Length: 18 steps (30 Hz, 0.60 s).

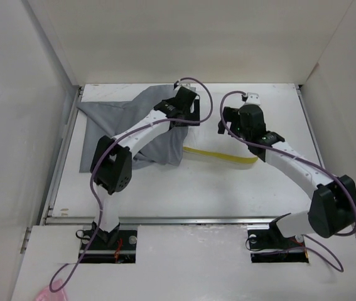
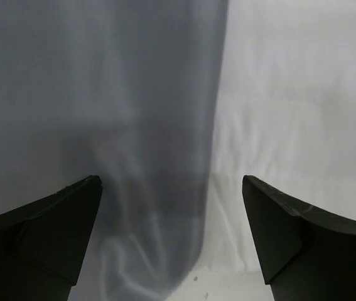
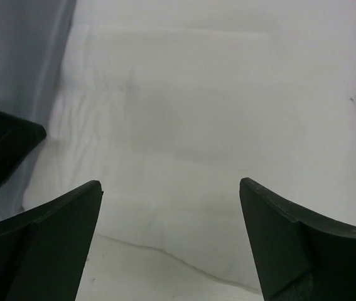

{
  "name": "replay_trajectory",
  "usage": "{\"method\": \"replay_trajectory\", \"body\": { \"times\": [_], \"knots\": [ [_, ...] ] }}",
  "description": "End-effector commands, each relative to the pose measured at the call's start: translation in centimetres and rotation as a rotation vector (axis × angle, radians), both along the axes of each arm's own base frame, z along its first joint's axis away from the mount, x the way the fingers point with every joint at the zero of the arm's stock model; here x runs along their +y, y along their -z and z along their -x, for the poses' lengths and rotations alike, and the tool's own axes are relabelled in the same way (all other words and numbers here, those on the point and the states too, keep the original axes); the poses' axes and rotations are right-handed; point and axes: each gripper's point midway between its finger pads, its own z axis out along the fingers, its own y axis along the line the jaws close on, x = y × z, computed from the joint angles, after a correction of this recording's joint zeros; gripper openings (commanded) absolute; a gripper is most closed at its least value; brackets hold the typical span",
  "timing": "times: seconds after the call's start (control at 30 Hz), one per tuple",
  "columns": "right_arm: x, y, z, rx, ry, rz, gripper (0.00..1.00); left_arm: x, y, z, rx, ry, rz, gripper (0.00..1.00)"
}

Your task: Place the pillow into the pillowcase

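The grey pillowcase (image 1: 118, 122) lies wrinkled at the back left of the table. The white pillow (image 1: 218, 135) lies to its right, with its yellow trim (image 1: 221, 156) along the near edge. The pillow's left end meets the pillowcase edge. My left gripper (image 1: 189, 118) is open and empty, low over that seam, with the pillowcase (image 2: 102, 94) to its left and the pillow (image 2: 291, 94) to its right. My right gripper (image 1: 228, 125) is open and empty, well above the pillow (image 3: 215, 113). Its view also shows the pillowcase (image 3: 21, 56) and a left gripper finger (image 3: 2, 141).
White enclosure walls stand at the left, back and right of the white table (image 1: 184, 194). A metal rail (image 1: 184, 219) runs along the table's near edge, in front of the arm bases. Purple cables loop over both arms.
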Motion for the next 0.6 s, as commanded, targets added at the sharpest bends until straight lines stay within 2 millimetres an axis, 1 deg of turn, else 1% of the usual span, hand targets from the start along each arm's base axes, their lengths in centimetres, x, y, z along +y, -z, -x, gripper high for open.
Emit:
{"method": "replay_trajectory", "body": {
  "times": [0.0, 0.03, 0.07, 0.1, 0.13, 0.17, 0.2, 0.23, 0.27, 0.3, 0.33, 0.37, 0.4, 0.43, 0.47, 0.5, 0.53, 0.57],
  "knots": [
    [0.3, 0.2, -1.0, -0.01, -0.049, 0.055, 0.96, 2.3, -0.8, -2.4, -0.019, -0.051, -0.073, 0.93],
    [0.3, 0.0, -1.5, -0.024, -0.045, 0.062, 0.96, 2.8, -0.9, -3.2, -0.02, -0.061, -0.078, 0.91],
    [0.6, -0.3, -2.0, -0.037, -0.044, 0.057, 0.96, 3.0, -0.5, -3.5, -0.018, -0.073, -0.097, 0.9],
    [0.3, 0.6, -2.4, -0.025, -0.057, 0.088, 0.98, 3.4, 0.9, -4.1, 0.003, -0.088, -0.121, 0.86],
    [0.8, 0.6, -2.8, -0.029, -0.072, 0.078, 1.0, 3.6, 0.7, -4.4, 0.0, -0.1, -0.136, 0.84],
    [1.4, 1.1, -3.4, -0.024, -0.107, 0.095, 1.0, 3.7, 1.7, -4.7, 0.015, -0.116, -0.156, 0.8],
    [1.5, 1.1, -3.9, -0.027, -0.114, 0.085, 1.0, 3.6, 1.2, -4.8, 0.009, -0.117, -0.152, 0.74],
    [1.6, 1.4, -4.3, -0.022, -0.114, 0.087, 1.0, 3.5, 1.9, -5.2, 0.012, -0.122, -0.163, 0.66],
    [2.2, 0.8, -4.9, -0.033, -0.133, 0.084, 1.0, 3.4, 1.2, -5.3, 0.004, -0.123, -0.157, 0.51],
    [2.4, 0.9, -5.4, -0.031, -0.133, 0.084, 1.0, 3.3, 2.0, -5.3, 0.019, -0.108, -0.163, 0.45],
    [2.8, 2.1, -5.9, -0.009, -0.149, 0.097, 1.0, 3.1, 2.0, -5.5, 0.017, -0.108, -0.162, 0.39],
    [3.2, 2.3, -6.2, -0.004, -0.162, 0.091, 1.0, 3.0, 1.5, -5.7, 0.006, -0.108, -0.154, 0.34],
    [3.5, 1.7, -7.0, -0.019, -0.167, 0.096, 1.0, 2.9, 1.1, -5.9, -0.002, -0.109, -0.148, 0.21],
    [3.7, 2.9, -7.3, 0.003, -0.168, 0.104, 1.0, 2.9, 1.7, -5.9, 0.007, -0.108, -0.154, 0.13],
    [3.8, 3.3, -7.6, 0.009, -0.168, 0.106, 1.0, 3.1, 1.1, -6.4, -0.005, -0.118, -0.145, 0.04],
    [4.1, 3.1, -8.0, 0.006, -0.177, 0.099, 1.0, 3.1, 0.8, -6.5, -0.012, -0.119, -0.14, 0.0],
    [4.6, 3.5, -8.2, 0.006, -0.195, 0.089, 1.0, 2.8, 0.7, -6.7, -0.017, -0.102, -0.133, 0.0],
    [4.9, 4.5, -8.4, 0.024, -0.212, 0.097, 1.0, 2.5, 0.6, -6.7, -0.021, -0.079, -0.133, 0.0]
  ]
}}
